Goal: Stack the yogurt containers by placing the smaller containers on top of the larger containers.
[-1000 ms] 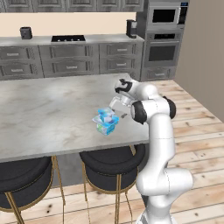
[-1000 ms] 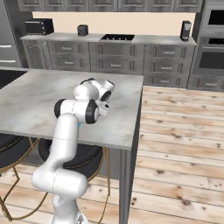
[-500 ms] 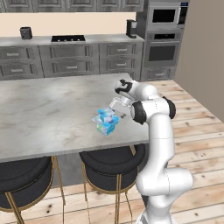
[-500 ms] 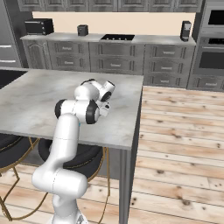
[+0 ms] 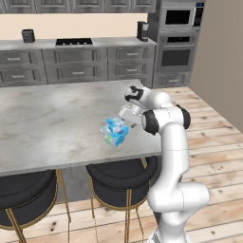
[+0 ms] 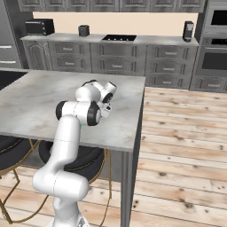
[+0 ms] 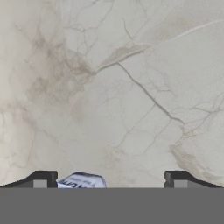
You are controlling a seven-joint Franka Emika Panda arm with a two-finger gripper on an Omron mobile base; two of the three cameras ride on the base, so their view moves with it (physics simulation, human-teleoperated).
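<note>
Stacking looks done: small cup (image 5: pixel 114 124) sits on top of the big pack (image 5: pixel 115 136), near the front right edge of the island (image 5: pixel 52 118). Gripper (image 5: pixel 127 114) hangs just right of them, fingers (image 7: pixel 41 178) wide open, holding nothing. Next, I think, it should lift away without bumping them.

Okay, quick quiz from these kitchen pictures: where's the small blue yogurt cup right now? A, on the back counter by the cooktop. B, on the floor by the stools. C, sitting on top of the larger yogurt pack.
C: in the left base view the small blue yogurt cup sits on top of the larger yogurt pack on the marble island.
</note>
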